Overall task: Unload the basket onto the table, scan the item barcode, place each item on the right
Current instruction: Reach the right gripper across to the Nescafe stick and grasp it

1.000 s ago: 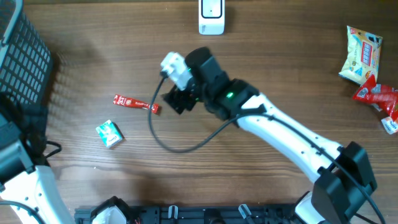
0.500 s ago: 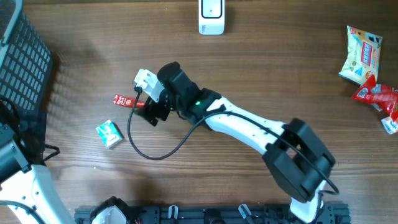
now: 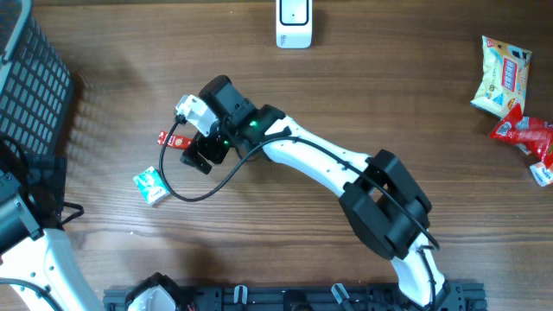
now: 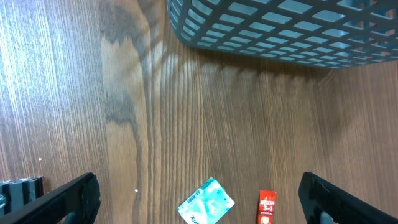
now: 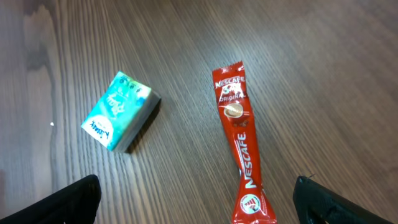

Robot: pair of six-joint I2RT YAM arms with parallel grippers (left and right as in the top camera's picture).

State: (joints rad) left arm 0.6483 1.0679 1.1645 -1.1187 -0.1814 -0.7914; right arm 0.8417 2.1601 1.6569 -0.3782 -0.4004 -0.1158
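While left gripper [image 4: 205, 199] sits wide open and empty by the basket [image 4: 280, 31], the Nescafé stick sachet [image 5: 241, 146] lies flat on the table [image 5: 323, 50], right of the tissue pack [image 5: 120, 112]. Likely light, limp, slick: pinch across mid-length. Right gripper [image 5: 196, 202] hovers over it, spread wide, empty. No barcode visible.

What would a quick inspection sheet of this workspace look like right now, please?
Surface: wooden table, no spills seen.
Job's things: Nescafe sachet lying flat; white scanner at the far edge.
Clutter: teal tissue pack beside the sachet; snack packets at right.
Grippers: right gripper open above the sachet, holding nothing; left gripper open, empty.
Cables: black cable looping from the right wrist.
Surroundings: grey basket at left.
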